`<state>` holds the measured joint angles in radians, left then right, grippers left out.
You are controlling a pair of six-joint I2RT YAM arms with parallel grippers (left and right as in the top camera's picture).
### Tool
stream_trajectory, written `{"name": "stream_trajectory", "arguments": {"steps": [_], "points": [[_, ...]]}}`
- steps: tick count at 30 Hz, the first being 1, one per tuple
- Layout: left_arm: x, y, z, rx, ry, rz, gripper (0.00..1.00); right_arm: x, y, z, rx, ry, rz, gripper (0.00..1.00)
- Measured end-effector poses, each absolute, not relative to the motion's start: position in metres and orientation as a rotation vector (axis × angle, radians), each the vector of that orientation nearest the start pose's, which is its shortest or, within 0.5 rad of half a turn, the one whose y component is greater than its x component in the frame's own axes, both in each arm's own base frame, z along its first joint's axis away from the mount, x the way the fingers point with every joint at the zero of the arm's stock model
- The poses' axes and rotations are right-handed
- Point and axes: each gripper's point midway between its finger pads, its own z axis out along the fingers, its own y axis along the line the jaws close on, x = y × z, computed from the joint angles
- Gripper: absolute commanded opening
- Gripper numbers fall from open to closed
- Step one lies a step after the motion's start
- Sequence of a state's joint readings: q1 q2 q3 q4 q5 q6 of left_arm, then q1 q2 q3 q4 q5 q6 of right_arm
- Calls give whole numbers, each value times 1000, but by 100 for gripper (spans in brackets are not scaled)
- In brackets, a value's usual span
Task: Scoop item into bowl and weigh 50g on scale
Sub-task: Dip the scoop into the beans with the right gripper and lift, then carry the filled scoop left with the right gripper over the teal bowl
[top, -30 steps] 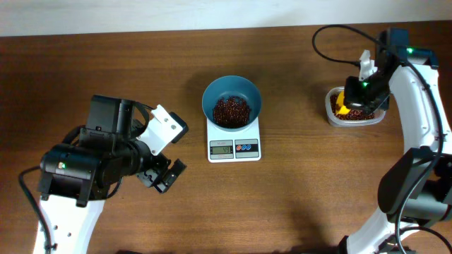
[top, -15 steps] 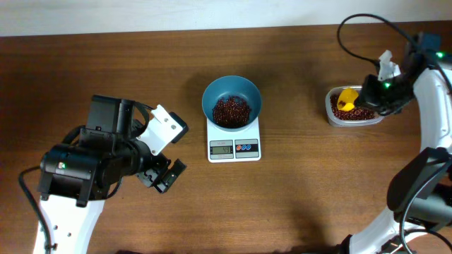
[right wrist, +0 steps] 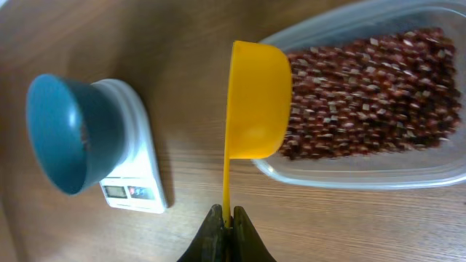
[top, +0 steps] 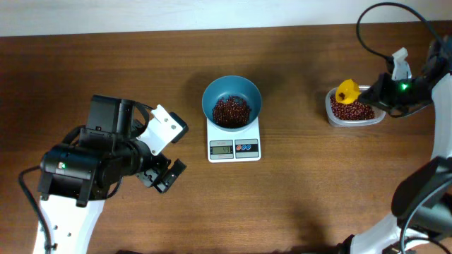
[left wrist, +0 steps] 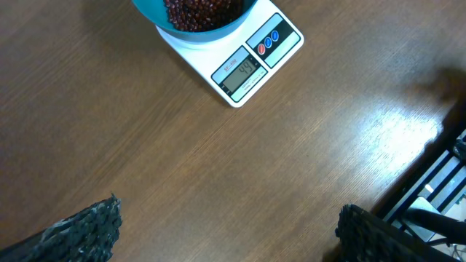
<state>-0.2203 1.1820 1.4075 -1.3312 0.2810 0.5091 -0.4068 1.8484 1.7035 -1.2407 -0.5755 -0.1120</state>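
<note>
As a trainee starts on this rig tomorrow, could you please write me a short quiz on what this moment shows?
1. True or false: the teal bowl with beans in it stands on the white scale.
2. What is the right tool shut on? A) the handle of the yellow scoop; B) the bowl's rim; C) nothing.
3. Fill in: the left tool hangs over the bare table with its jaws ___.

Key: 1 true; 2 A; 3 open.
</note>
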Motion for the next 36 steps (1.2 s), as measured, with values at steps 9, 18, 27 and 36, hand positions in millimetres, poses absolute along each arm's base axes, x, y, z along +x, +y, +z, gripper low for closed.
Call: {"name": "stream_trajectory", "arguments": {"steps": [9,18,27,36], "points": [[236,-102,257,1020,2425,-278,99,401,45,250,-127,2585,734,4],[236,-102,257,1020,2425,-278,99,401,137,262,-456,2487,786,4],[236,-102,257,1020,2425,-278,99,396,168,255,-592,2482,730,4],[236,-102,257,1020,2425,-278,99,392,188,237,-760,2495,496,4]]}}
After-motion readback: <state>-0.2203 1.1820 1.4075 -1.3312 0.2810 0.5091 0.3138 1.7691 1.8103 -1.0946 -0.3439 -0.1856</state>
